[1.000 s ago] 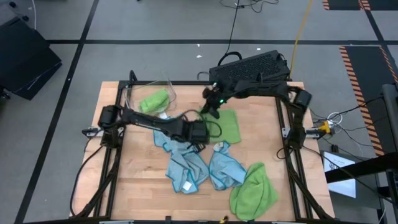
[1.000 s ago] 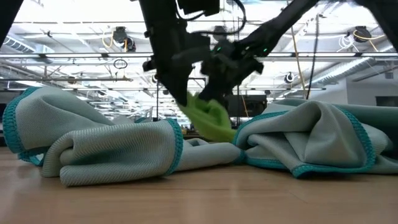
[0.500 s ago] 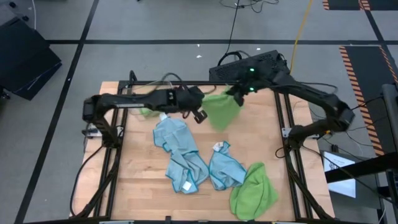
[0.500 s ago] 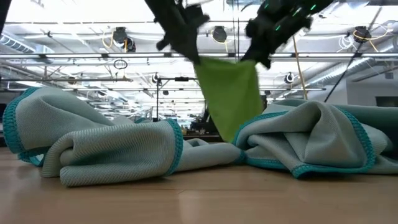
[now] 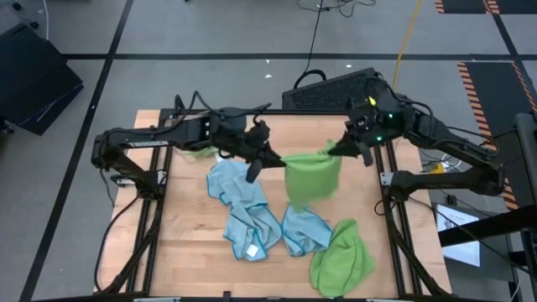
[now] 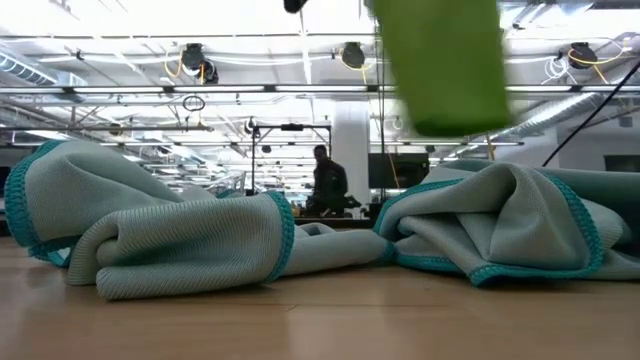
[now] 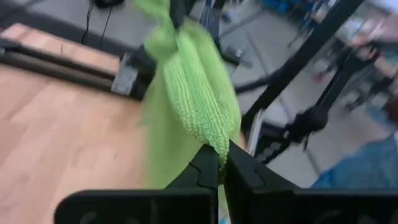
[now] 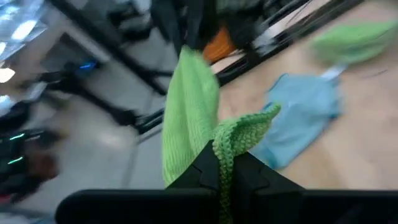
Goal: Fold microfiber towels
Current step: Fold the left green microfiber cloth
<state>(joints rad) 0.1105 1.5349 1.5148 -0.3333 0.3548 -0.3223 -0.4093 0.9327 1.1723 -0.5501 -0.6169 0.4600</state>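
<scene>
No writing, label, brand or number can be read in any view. The small white tag point(image 5: 252, 251) on a light blue towel point(image 5: 249, 228) near the table's front edge shows no legible print.

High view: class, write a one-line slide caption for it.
Left pincer and right pincer hold a lime green towel stretched above the table.

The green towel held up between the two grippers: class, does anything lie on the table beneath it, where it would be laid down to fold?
Partly. The green towel hangs from the left gripper and right gripper, both shut on it. A crumpled blue towel lies on the table just under its lower edge; another blue towel lies beside it.
</scene>
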